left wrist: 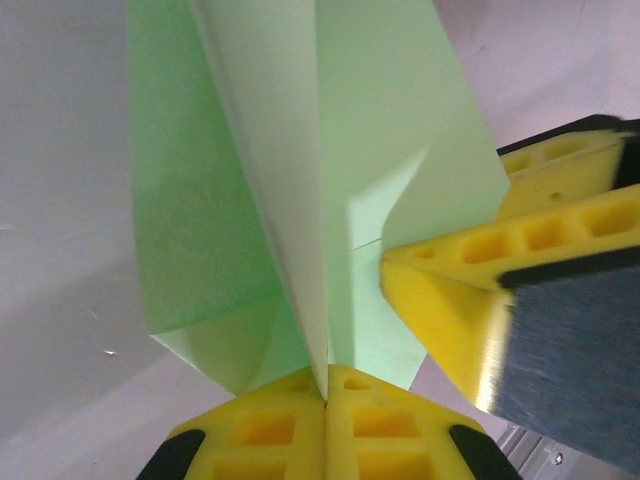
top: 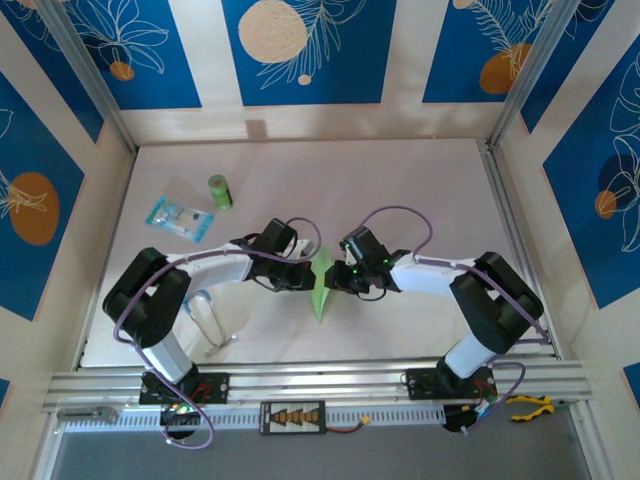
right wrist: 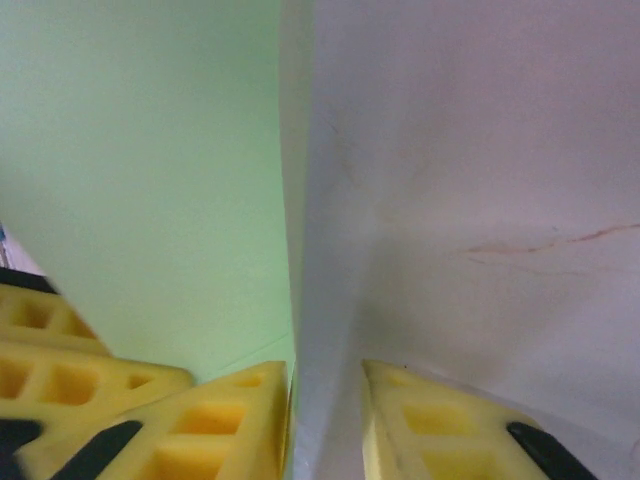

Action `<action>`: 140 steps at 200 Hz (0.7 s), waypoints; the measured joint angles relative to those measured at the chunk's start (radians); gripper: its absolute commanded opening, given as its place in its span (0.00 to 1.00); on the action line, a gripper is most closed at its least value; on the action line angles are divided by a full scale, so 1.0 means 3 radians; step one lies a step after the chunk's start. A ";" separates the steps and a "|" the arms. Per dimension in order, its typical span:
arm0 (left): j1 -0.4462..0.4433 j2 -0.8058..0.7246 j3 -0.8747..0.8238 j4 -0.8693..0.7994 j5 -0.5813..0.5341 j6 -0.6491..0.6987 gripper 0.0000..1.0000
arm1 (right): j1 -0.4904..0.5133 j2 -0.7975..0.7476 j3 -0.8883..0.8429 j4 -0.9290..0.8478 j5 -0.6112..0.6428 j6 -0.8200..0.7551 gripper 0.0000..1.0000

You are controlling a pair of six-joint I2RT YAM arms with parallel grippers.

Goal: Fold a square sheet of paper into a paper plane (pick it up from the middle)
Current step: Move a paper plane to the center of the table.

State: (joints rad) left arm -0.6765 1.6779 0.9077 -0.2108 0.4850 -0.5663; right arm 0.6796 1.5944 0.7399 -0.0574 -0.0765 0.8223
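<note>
The pale-green paper (top: 321,285) is folded into a narrow pointed dart with a centre crease, the shape of a paper plane. It stands on edge at the table's middle, between both grippers. My left gripper (top: 305,278) is shut on the centre crease; in the left wrist view its yellow pads (left wrist: 270,420) pinch the fold where they meet (left wrist: 327,380), and the wings (left wrist: 380,120) spread away above. My right gripper (top: 336,279) is at the paper's right side. Its jaws (right wrist: 328,375) stand apart, with a green flap (right wrist: 150,150) lying along the left pad (right wrist: 240,410).
A small green cylinder (top: 219,191) and a clear blue-printed packet (top: 180,217) lie at the back left of the pale table (top: 420,180). A metal wire loop (top: 208,318) rests beside the left arm. Yellow-handled pliers (top: 530,405) sit off the front right rail.
</note>
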 measured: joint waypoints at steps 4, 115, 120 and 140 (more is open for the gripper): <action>0.0000 0.0000 0.0001 0.0000 0.0000 0.0000 0.01 | 0.0000 0.0013 0.0000 0.0000 -0.0005 -0.0005 0.21; -0.0004 0.0094 0.0047 0.0028 0.0039 -0.0038 0.13 | -0.0058 0.0075 -0.0037 0.0278 -0.0202 0.0219 0.06; -0.0004 0.0097 0.0047 0.0028 0.0039 -0.0039 0.13 | -0.0064 0.0083 -0.0043 0.0296 -0.0207 0.0233 0.06; -0.0005 0.0112 0.0052 0.0028 0.0038 -0.0042 0.15 | -0.0066 0.0098 -0.0055 0.0327 -0.0214 0.0258 0.06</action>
State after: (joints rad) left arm -0.6781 1.7115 0.9234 -0.2024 0.4965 -0.5789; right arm 0.6598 1.6238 0.7235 0.0406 -0.1406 0.8997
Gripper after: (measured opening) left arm 0.141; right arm 0.062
